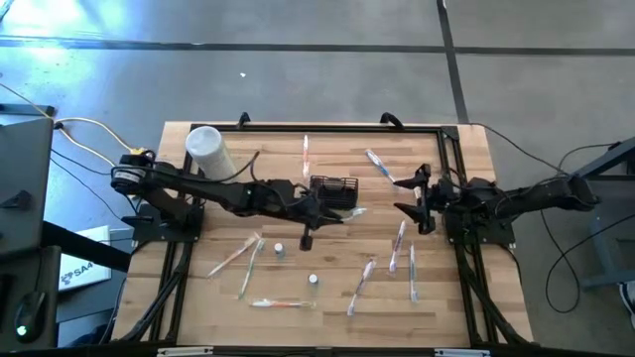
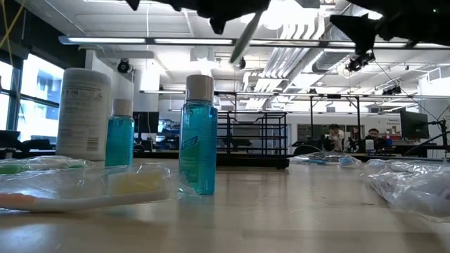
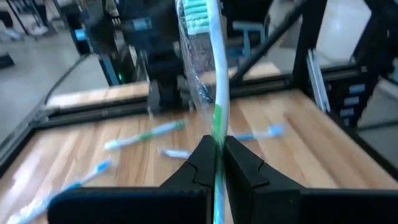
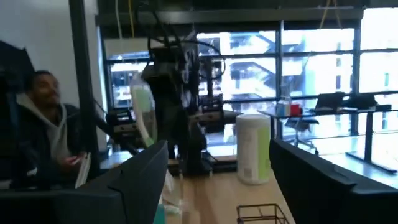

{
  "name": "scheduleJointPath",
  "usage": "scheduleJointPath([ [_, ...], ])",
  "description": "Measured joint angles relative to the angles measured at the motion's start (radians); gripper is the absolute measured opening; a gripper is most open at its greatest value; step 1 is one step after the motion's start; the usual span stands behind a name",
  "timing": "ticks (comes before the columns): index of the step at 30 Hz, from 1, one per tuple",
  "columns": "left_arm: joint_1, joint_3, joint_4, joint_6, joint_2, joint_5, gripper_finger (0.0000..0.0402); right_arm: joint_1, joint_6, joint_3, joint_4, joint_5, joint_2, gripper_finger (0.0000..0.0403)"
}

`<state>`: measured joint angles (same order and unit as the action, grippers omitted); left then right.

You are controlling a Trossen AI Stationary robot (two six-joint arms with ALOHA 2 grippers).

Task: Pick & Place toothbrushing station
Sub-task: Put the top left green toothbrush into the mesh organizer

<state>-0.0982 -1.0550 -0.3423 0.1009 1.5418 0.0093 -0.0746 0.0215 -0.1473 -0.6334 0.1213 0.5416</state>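
Left gripper (image 3: 216, 163): above mid-counter, just beside the caddy, jaws clenched on a wrapped green-and-white toothbrush (image 3: 214, 74).
Right gripper (image 1: 415, 203): raised over the counter's right part, jaws released, empty.
Toothbrushing station (image 1: 334, 190): black wire-mesh caddy, upright on the wooden counter (image 1: 327, 288).
White cylindrical container (image 1: 207, 150): far left corner.

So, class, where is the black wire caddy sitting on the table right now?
In the high view, the black wire caddy sits near the middle of the wooden table, toward its far edge, just beyond the left gripper and right of the white cylindrical container.
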Motion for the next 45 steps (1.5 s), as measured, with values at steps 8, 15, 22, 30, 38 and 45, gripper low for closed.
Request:
scheduleJointPath([
  [8, -0.010, -0.002, -0.089, -0.048, 0.047, -0.016, 0.0008, -0.066, -0.119, -0.046, -0.132, 0.012, 0.232, 0.0263],
  [15, -0.029, -0.001, -0.130, -0.080, 0.060, -0.054, 0.0008, -0.071, -0.187, -0.047, -0.315, -0.060, 0.364, 0.0262],
  [22, -0.068, -0.011, -0.210, -0.018, 0.144, -0.145, 0.0008, -0.071, -0.188, -0.070, -0.444, -0.101, 0.496, 0.0262],
  [30, -0.066, -0.039, -0.209, 0.005, 0.192, -0.182, 0.0008, -0.071, -0.179, -0.156, -0.441, -0.127, 0.650, 0.0262],
  [38, -0.066, -0.039, -0.186, 0.007, 0.193, -0.204, 0.0008, -0.087, -0.180, -0.206, -0.440, -0.128, 0.732, 0.0262],
  [45, -0.068, -0.039, -0.171, 0.007, 0.193, -0.210, 0.0008, -0.096, -0.183, -0.206, -0.440, -0.124, 0.733, 0.0260],
])
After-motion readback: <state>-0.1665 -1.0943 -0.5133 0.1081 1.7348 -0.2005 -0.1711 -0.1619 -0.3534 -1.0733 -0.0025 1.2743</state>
